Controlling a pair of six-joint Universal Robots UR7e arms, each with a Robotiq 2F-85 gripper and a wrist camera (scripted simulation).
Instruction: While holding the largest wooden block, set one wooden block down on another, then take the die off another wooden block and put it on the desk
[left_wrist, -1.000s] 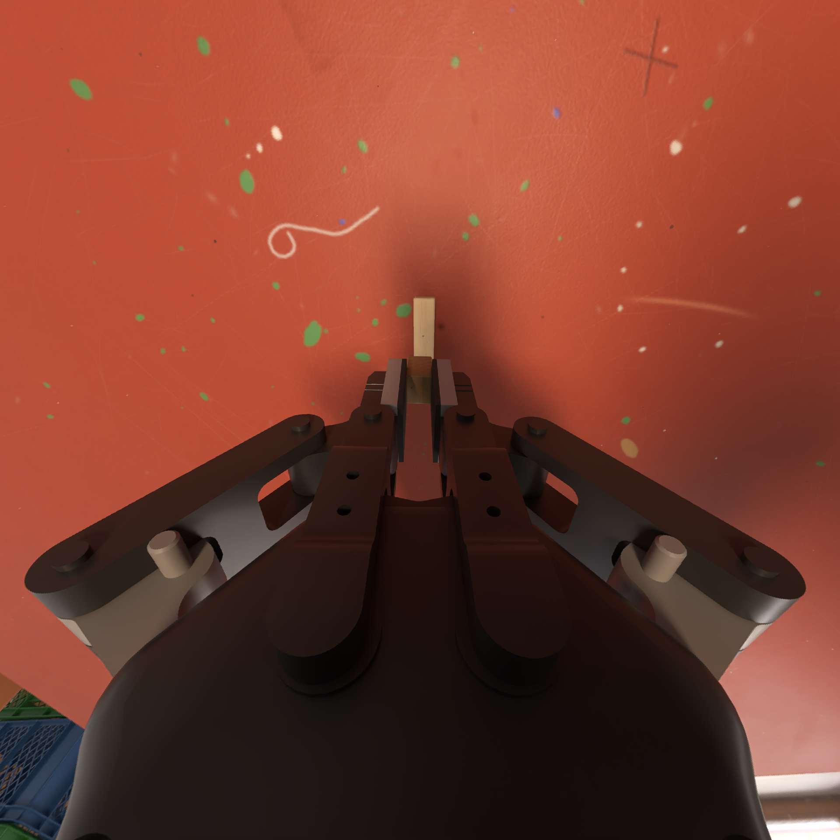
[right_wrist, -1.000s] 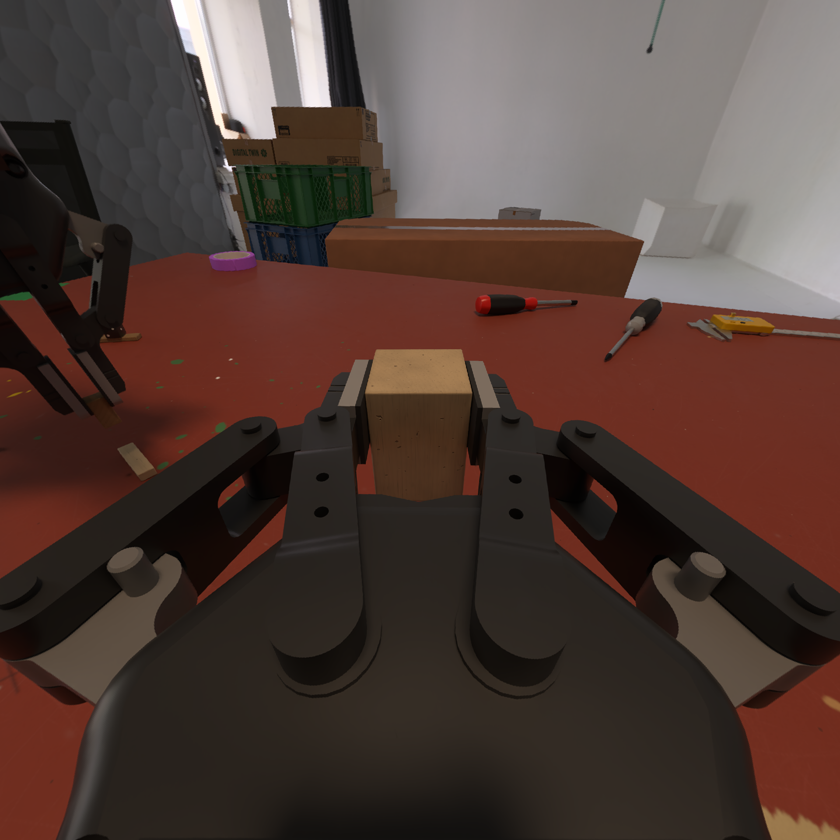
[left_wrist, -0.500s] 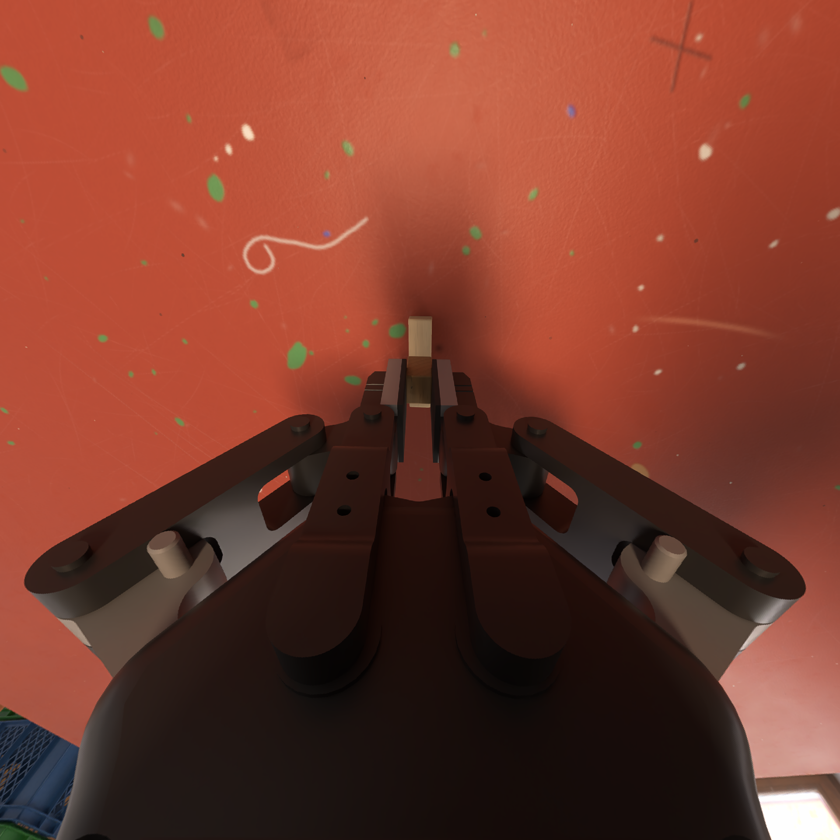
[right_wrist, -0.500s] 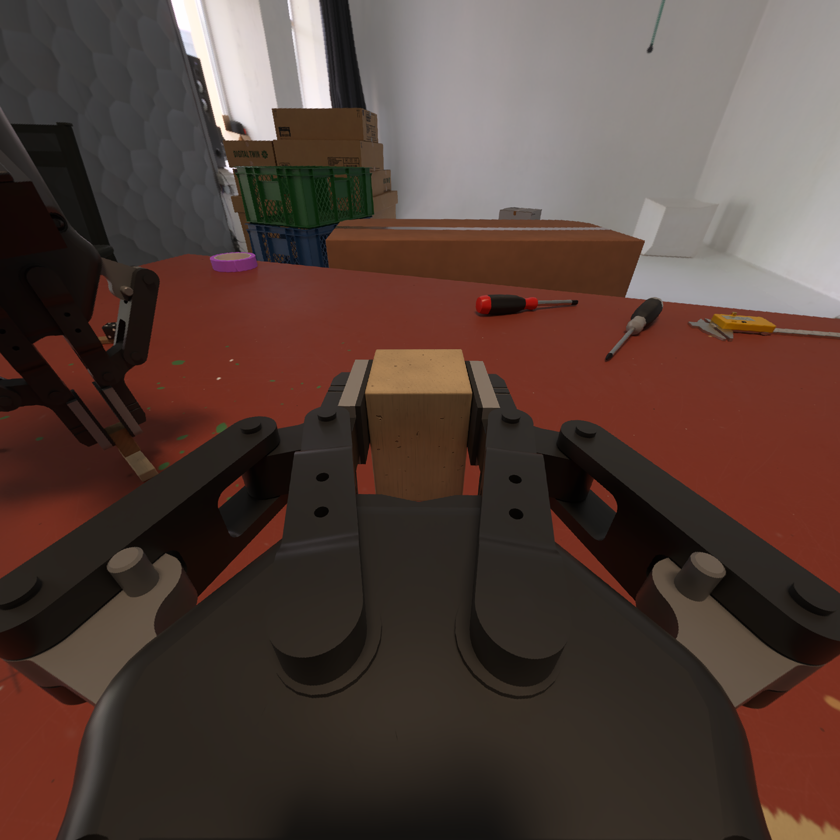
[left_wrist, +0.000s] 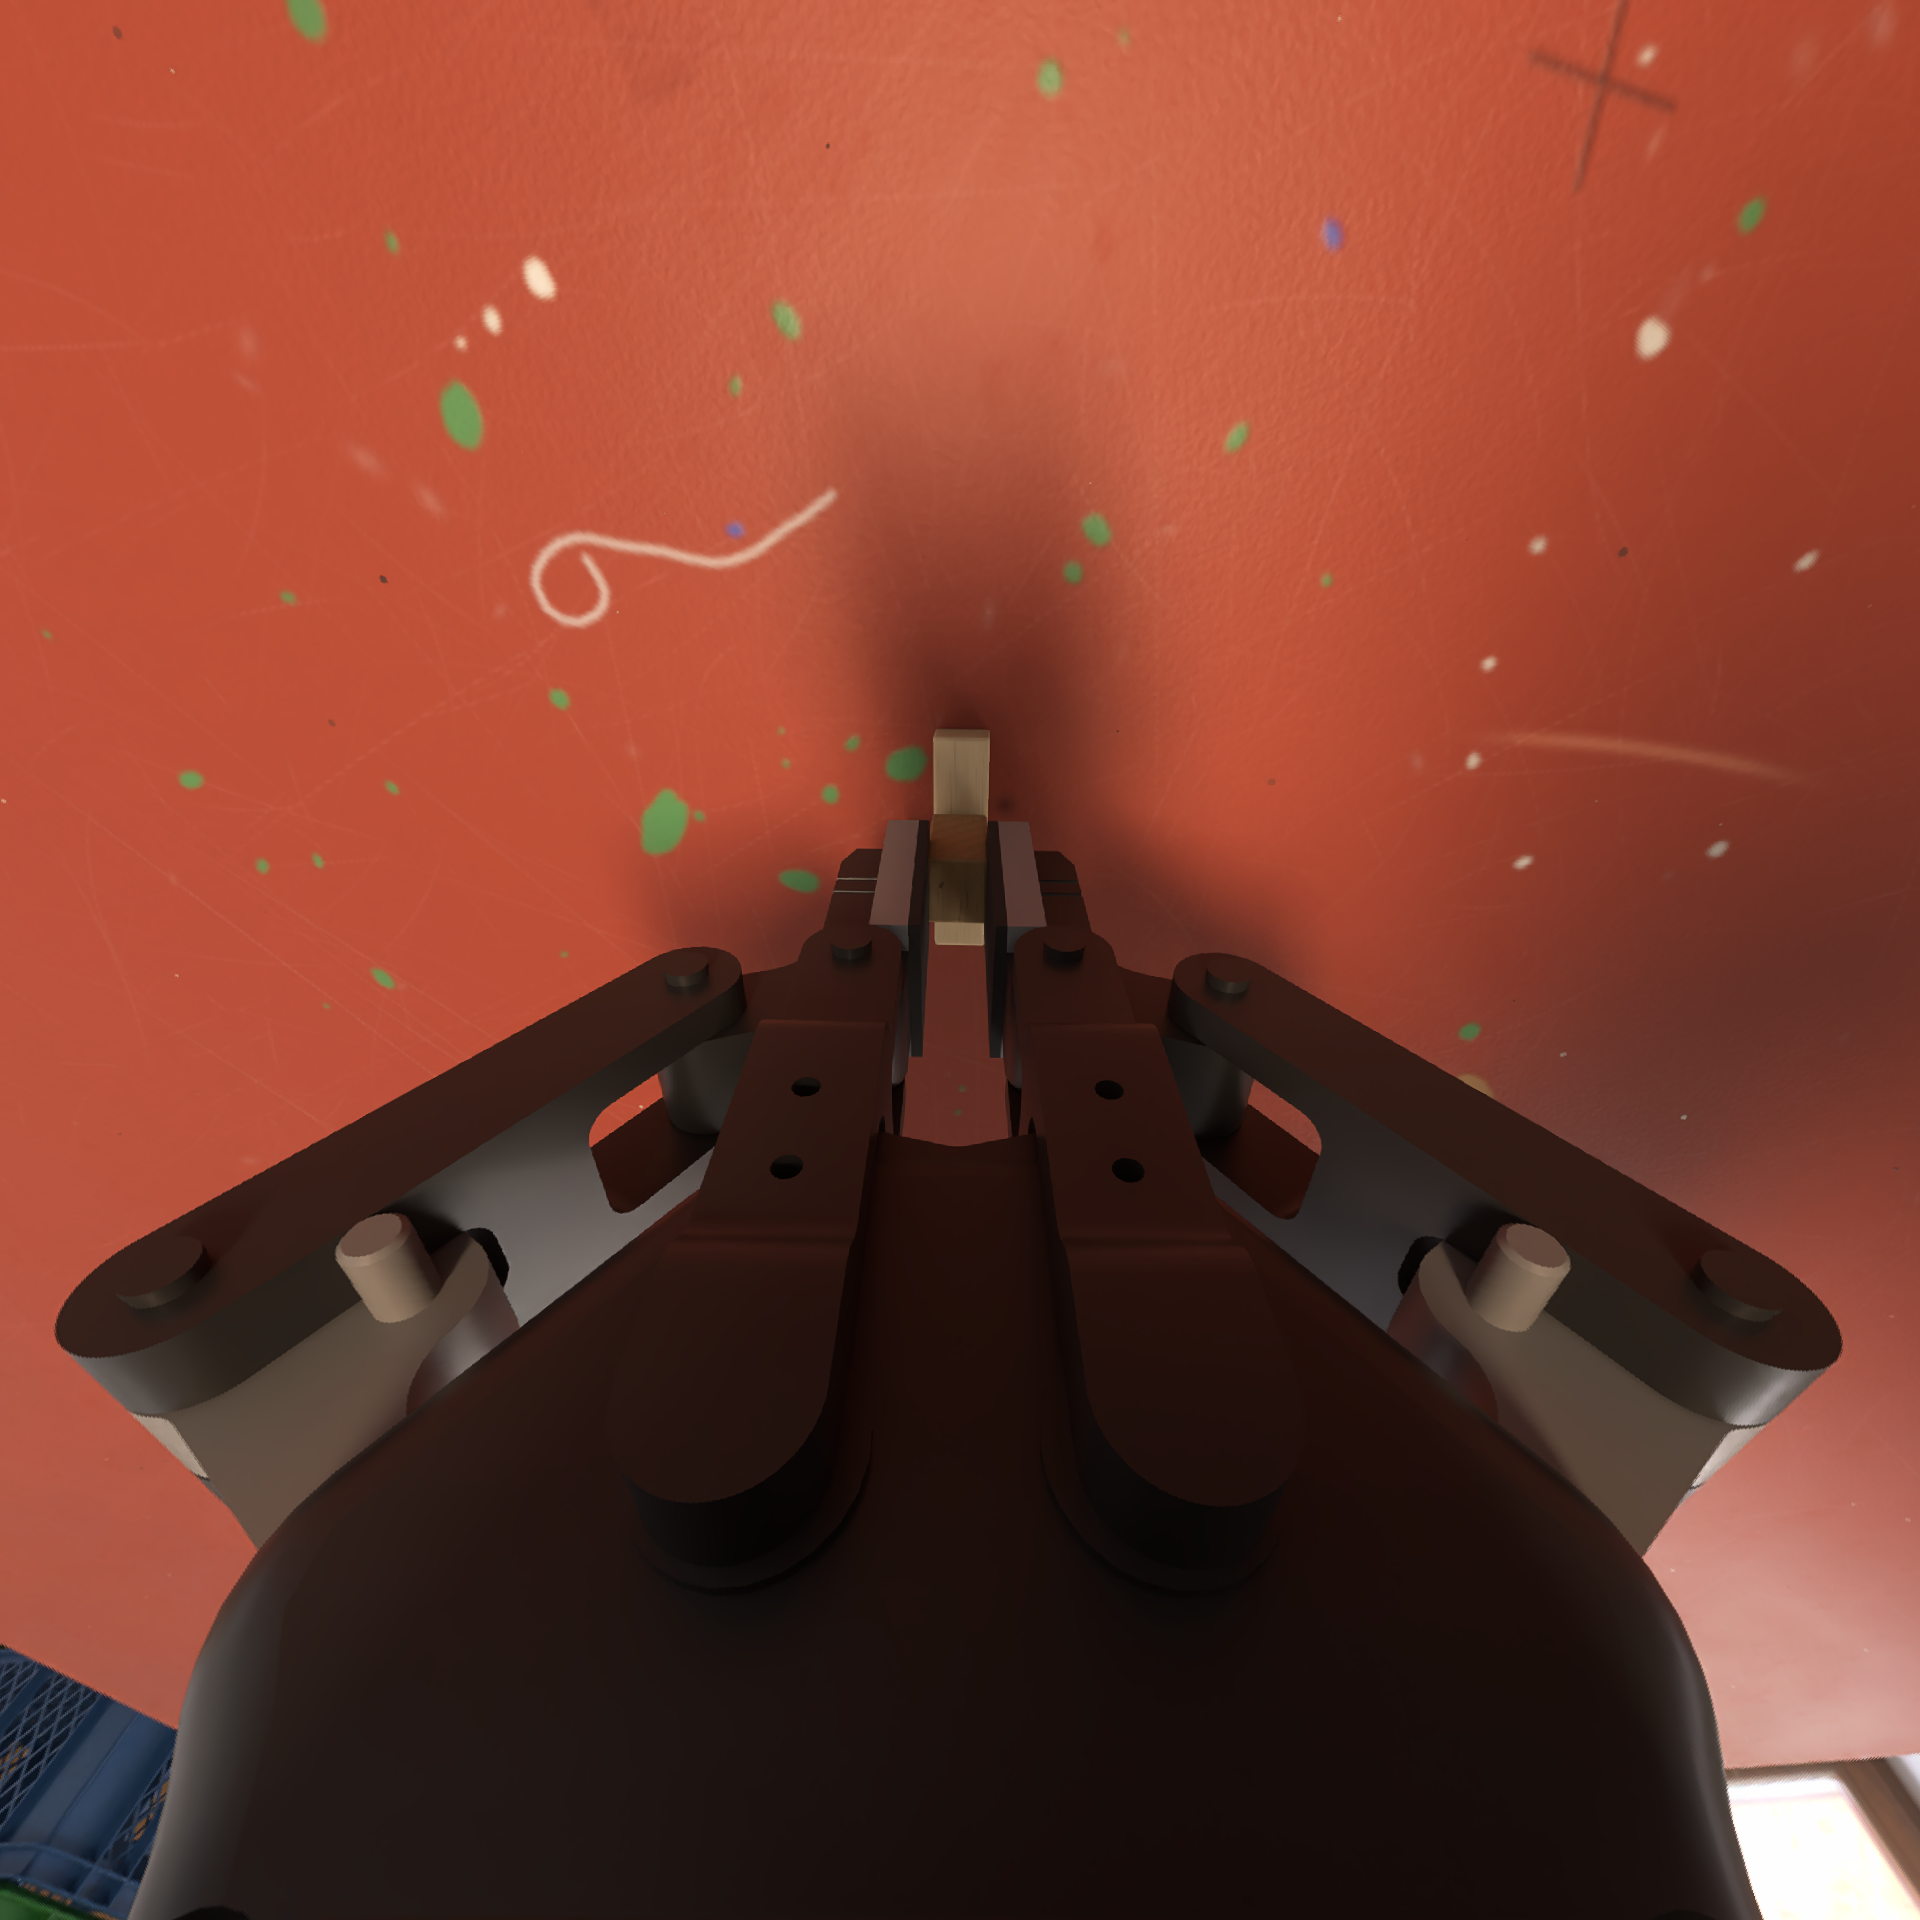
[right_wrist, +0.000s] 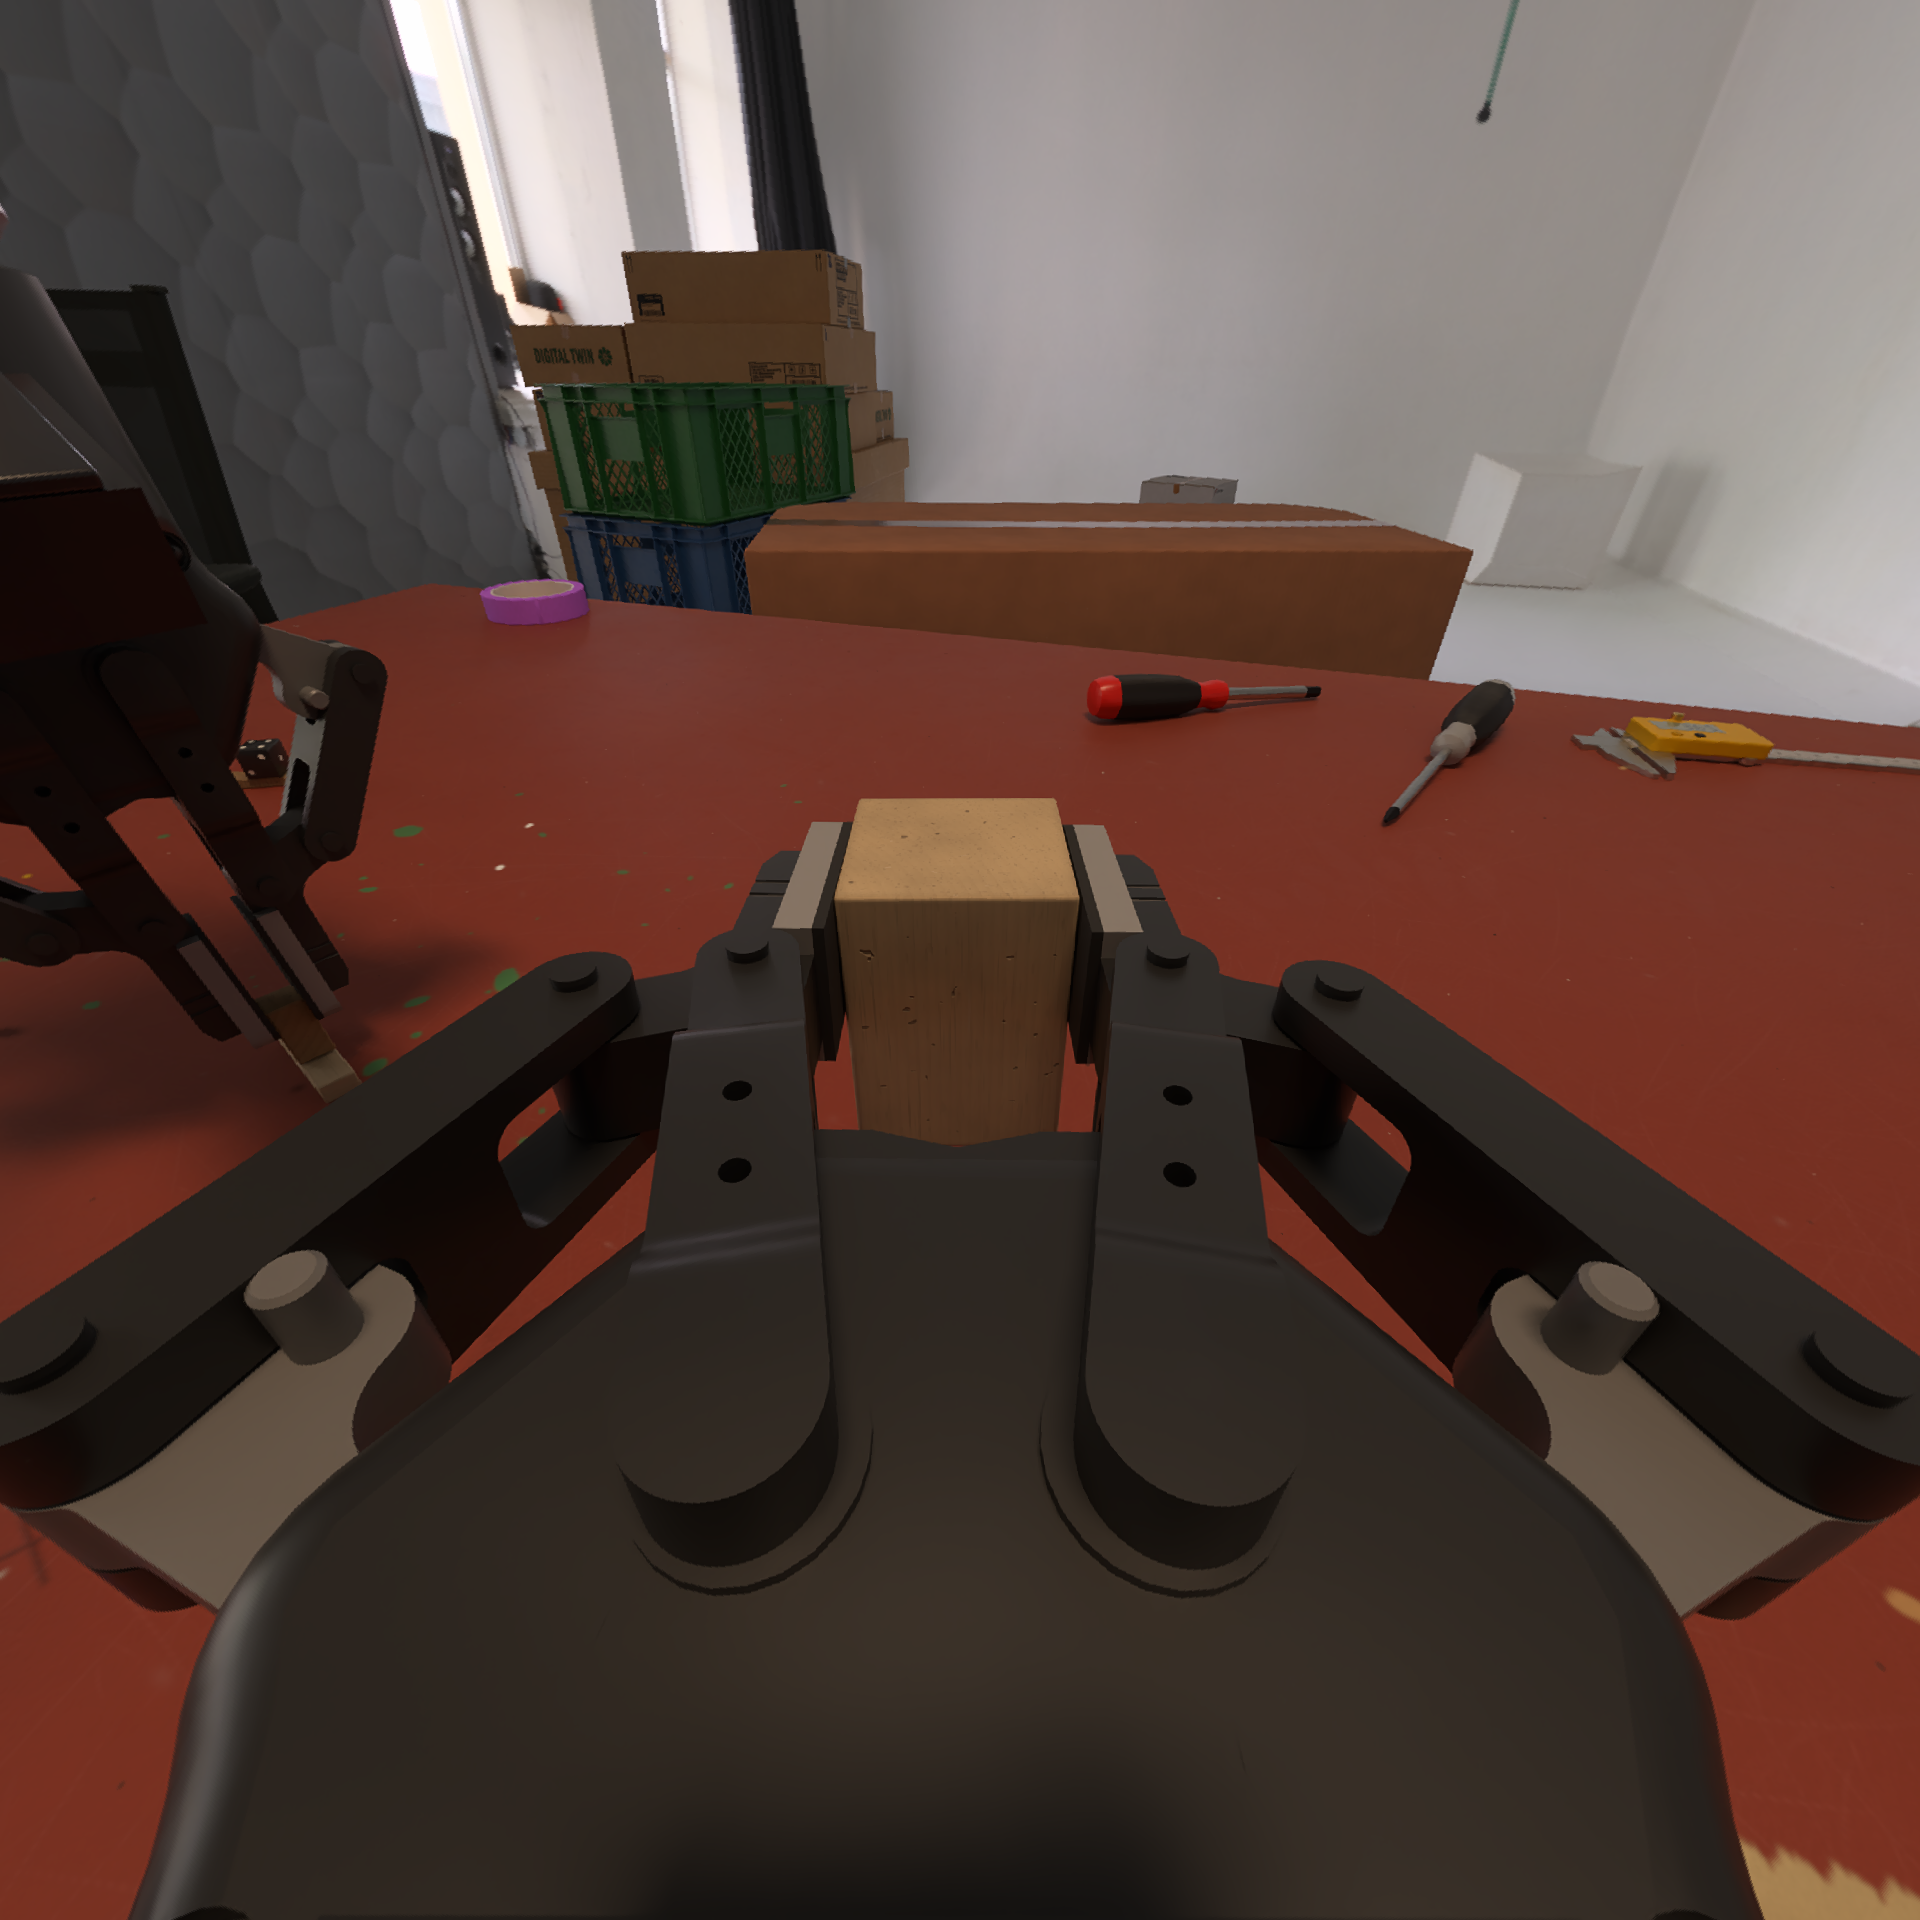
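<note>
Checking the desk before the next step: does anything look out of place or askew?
Nothing stands out. The right gripper holds the largest wooden block squarely. The left gripper has a small wooden block just above a pale wooden block lying flat on the desk, lined up with it.

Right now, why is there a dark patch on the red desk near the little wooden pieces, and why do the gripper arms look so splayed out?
Left wrist view: the dark patch is the left gripper's shadow, falling on the desk around the small wooden block. Right wrist view: lighting is even, without glare; the wide-angle lens spreads the right gripper's linkages, and the large wooden block looks oversized.
</note>
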